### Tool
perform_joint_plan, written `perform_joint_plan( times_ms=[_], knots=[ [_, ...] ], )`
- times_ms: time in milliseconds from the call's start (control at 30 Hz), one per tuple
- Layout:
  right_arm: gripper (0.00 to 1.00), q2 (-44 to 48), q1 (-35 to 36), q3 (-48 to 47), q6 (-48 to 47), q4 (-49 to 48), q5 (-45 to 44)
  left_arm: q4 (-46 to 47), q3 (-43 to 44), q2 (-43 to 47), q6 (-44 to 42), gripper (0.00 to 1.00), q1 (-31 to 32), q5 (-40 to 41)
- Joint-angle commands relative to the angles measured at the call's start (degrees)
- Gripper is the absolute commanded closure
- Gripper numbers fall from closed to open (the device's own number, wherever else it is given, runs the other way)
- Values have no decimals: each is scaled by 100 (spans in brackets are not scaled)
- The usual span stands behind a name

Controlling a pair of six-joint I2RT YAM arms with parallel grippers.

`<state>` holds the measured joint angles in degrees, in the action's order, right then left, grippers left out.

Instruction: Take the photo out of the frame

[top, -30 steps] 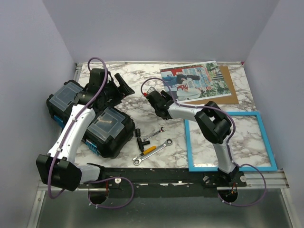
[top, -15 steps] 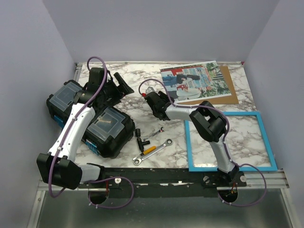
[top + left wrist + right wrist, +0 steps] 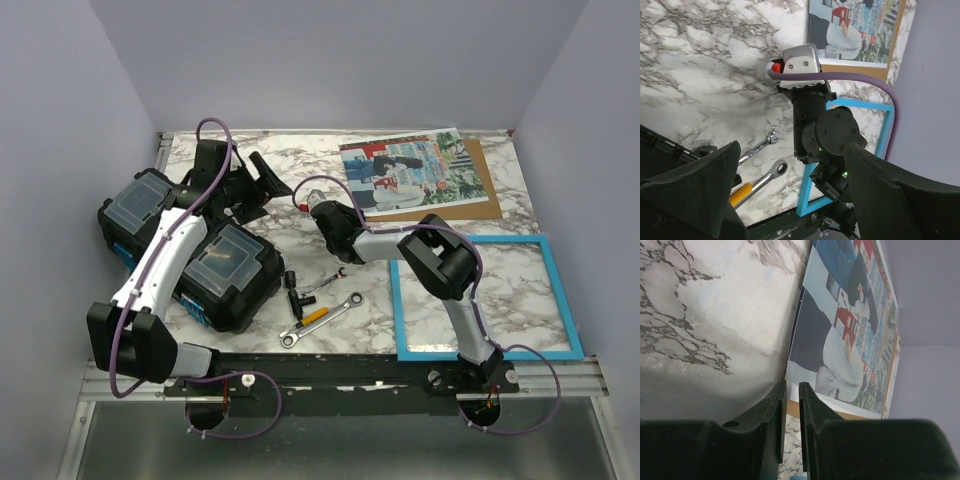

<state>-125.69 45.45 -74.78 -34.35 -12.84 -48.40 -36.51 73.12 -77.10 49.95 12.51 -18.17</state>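
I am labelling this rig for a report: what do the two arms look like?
Both the left arm and right arm have white links, bulky black joints and black jaws. A purple cable loops along each.

Nothing here can be read. The photo (image 3: 405, 172) has small red and blue patches that might be signs or lettering, but in all three views they are too small or too blurred to make out. The black cases (image 3: 225, 262) and the wrenches (image 3: 322, 318) show no legible label or brand.
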Motion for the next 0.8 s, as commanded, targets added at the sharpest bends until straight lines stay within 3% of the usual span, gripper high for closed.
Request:
perform_joint_plan(
  times_ms=[0,233,400,600,733,767],
  knots=[
    [81,468,36,268,-205,-647,190,773,-193,-217,289,14,-144,-1001],
    [99,1006,34,644,-158,-711,349,2439,-527,-740,1314,15,-346,-2017],
    [99,1520,36,959,279,-404,733,3376,-455,-1222,2004,14,-345,-2209],
    [100,1911,-4,1121,772,-57,1110,2147,781,-2113,1531,14,-298,-1749],
    [99,2182,-225,1047,1681,442,1545,2215,902,-2362,1522,14,-222,-1795],
    [90,2324,-276,1146,1816,469,1789,2195,886,-2358,1510,14,-178,-1769]
  ],
)
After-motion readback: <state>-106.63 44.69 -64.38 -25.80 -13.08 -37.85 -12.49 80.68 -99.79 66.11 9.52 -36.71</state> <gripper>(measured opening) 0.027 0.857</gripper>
